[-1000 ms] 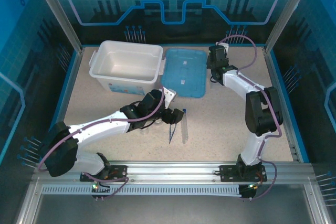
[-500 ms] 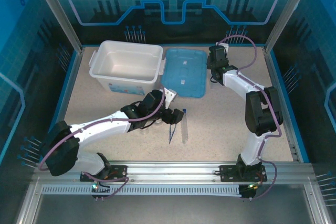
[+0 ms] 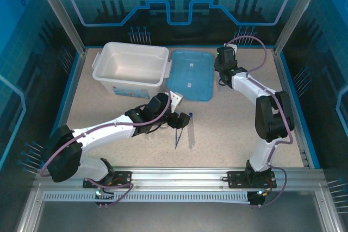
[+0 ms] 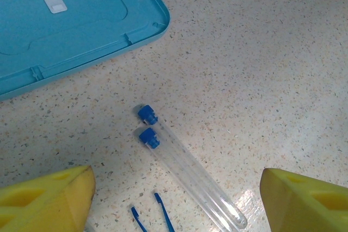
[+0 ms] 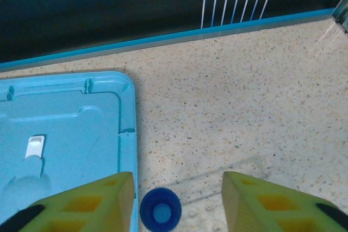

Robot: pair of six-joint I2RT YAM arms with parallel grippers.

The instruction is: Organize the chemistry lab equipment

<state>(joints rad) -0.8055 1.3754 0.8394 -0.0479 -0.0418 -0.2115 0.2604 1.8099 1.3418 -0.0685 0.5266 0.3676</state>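
Two clear tubes with blue caps (image 4: 149, 136) lie side by side on the speckled table (image 4: 261, 69), also seen from above as tubes (image 3: 190, 132). The dark-blue tweezers (image 3: 177, 137) lie just left of them, tips (image 4: 161, 204) toward the lid. My left gripper (image 3: 180, 119) hovers over these tubes, its jaws (image 4: 174, 205) wide open and touching nothing. My right gripper (image 3: 220, 75) sits by the lid's right edge, open (image 5: 176, 188). Between its fingers shows another tube's blue cap (image 5: 160, 211), near the left finger, with a separate faint clear thing to its right on the table.
The big white tub (image 3: 136, 46) stands at the back left. The flat light-blue lid (image 3: 190, 74) lies to its right, its corner (image 4: 81, 31) close to the tubes and its edge (image 5: 126, 150) beside the right gripper. A blue wall (image 5: 163, 39) borders the table.
The right gripper's jaws have spread apart from shut, letting go of the tube with the blue cap. The left arm and the things under it have not moved.
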